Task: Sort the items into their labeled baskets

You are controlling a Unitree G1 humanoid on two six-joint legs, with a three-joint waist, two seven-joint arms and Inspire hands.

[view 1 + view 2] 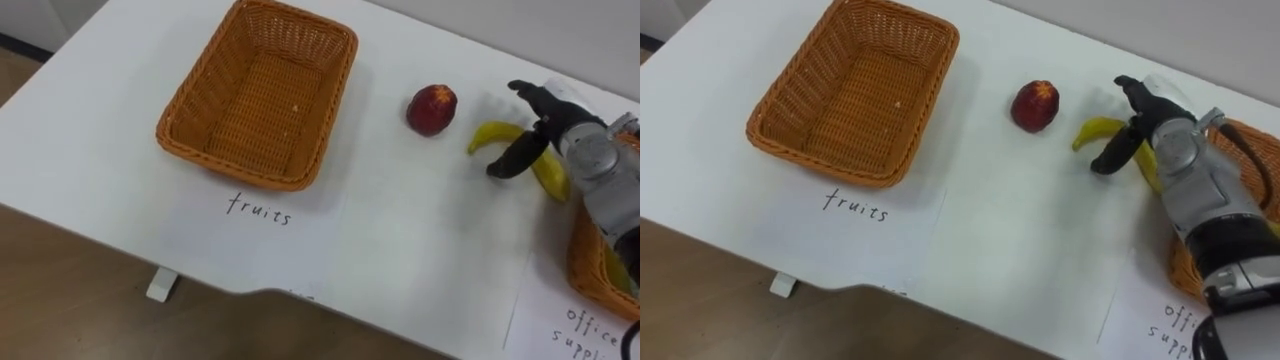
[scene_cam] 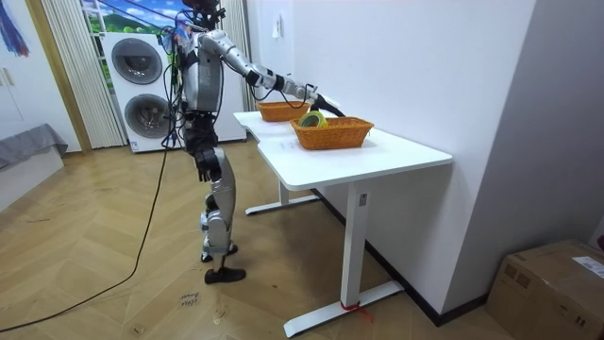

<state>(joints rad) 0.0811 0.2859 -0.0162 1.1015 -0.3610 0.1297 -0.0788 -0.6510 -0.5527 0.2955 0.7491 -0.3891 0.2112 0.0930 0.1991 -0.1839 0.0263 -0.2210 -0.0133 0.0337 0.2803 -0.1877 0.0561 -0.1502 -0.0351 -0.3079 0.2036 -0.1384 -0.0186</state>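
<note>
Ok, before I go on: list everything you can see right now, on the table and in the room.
table: one, white, holds the items below
empty basket: one, orange-brown wicker, table's left
second basket: one, same wicker, table's right edge
yellow-green thing: one, in the second basket; cannot tell what it is
red fruit: one, on the table between the baskets
banana: one, yellow, right of the red fruit
paper labels: two, white, handwritten, one before the empty basket, one by the second
washing machines: two, white, stacked behind the robot
cardboard box: one, brown, on the floor
right hand: dark fingers spread over the banana
</note>
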